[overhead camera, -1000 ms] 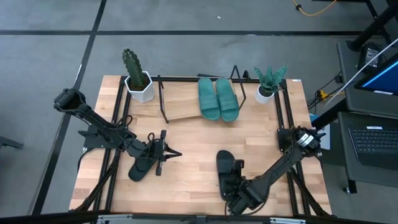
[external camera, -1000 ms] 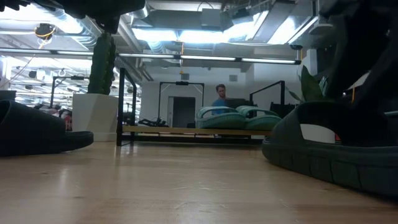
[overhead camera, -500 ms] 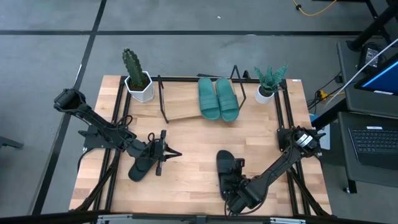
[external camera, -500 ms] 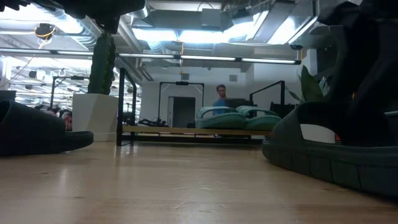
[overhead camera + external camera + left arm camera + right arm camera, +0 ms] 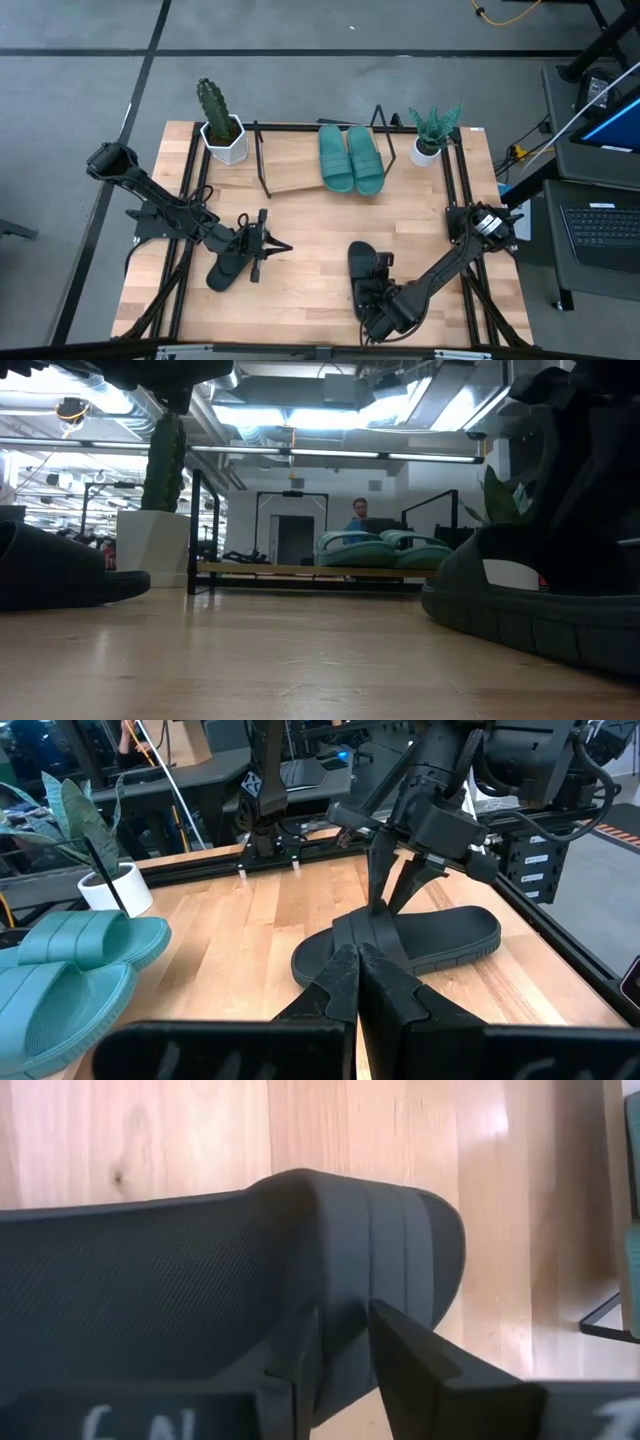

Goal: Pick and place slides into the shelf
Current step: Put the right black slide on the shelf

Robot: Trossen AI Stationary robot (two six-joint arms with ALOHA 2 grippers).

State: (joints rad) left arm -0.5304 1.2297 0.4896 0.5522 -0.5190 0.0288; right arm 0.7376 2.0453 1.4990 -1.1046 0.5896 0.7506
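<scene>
I see 2 teal slides lying side by side on the shelf at the far end of the worktop. 2 black slides are on the worktop near me.

My right gripper is down on the right black slide, and its fingers are closing on the thin strap edge. My left gripper hovers well above the worktop with its fingers pressed together, holding nothing that I can see.

I think these slides are light, rubbery and bendy. The strap looks like the best place to grab, but a slide may droop or swing.
</scene>
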